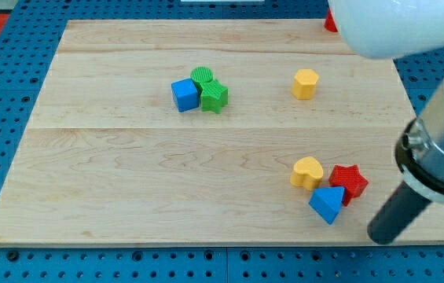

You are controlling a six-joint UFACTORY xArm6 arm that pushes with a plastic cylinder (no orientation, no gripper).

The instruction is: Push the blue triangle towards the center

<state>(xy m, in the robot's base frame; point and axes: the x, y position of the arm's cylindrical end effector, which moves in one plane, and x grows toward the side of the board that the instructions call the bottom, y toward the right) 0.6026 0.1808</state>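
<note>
Resting on the wooden board (127, 173) near the view's bottom right, my tip (380, 235) sits just right of the blue triangle (328, 203) without touching it; the rod grips nothing. That triangle touches a red star (350, 181) beside a yellow heart (307, 172). Farther up lie a yellow hexagon (305, 83), and a blue cube (183, 95) clustered with a green cylinder (202, 76) and a green star (214, 96).

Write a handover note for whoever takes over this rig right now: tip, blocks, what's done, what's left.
My tip rests near the board's bottom-right corner, right of the blue triangle, not touching it.
The blue triangle sits against the red star, just below the yellow heart.
Done: nothing visible; the triangle is far from centre.
Left: push it up and leftwards towards the centre of the wooden board.
</note>
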